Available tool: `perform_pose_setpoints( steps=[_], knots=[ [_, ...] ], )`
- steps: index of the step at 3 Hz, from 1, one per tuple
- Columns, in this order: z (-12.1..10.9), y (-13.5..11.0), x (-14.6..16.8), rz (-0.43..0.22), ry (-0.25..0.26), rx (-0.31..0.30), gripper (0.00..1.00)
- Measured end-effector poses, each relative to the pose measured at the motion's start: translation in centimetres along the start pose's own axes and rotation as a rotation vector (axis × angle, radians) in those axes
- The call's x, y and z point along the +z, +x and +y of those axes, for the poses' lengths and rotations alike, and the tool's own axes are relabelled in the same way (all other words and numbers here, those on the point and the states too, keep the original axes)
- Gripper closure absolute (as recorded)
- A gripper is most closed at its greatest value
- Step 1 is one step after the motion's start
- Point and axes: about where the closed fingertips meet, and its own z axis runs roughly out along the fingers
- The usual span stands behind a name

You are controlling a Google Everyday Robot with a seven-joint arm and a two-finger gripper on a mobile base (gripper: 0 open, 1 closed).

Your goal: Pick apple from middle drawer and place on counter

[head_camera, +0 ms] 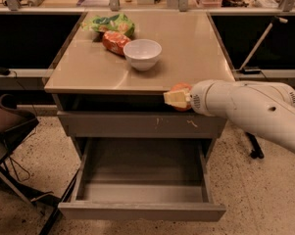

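**Tool.** The tool sits at the front edge of the bench, right of centre, at the end of the white arm that reaches in from the right. Its pale fingers are narrowed around the apple. Red-orange skin shows above and below them, so the fruit reads as held.

**Task item.** The apple is inside the tool, clear of the middle drawer. The drawer stands pulled out below with a bare floor. The apple sits level with the bench's thin front lip, above the scratched drawer front. Whether it touches the lip cannot be told.

**Governing relation.** The free bench surface lies beyond the apple, away from the viewer and slightly higher than its underside. In my judgement the lift is done and the placing is not. The next move needs a small rise to clear the lip, then travel inward.

**Hazards.** The white bowl and the snack bag sit to the left and further back, well apart from the tool. The near right bench area is the safer spot.
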Motion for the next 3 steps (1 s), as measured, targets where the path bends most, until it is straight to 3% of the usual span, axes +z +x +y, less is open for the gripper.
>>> perform_pose_setpoints(
  steps=[1,2,3],
  knots=[
    [-2.2,-4.3,-0.6,-0.004,0.057,0.004,1.0],
    [-6.2,-11.4,-1.3,0.018,0.167,-0.006,1.0],
    [-6.5,-14.8,-1.7,0.025,0.189,-0.018,1.0]
  ],
)
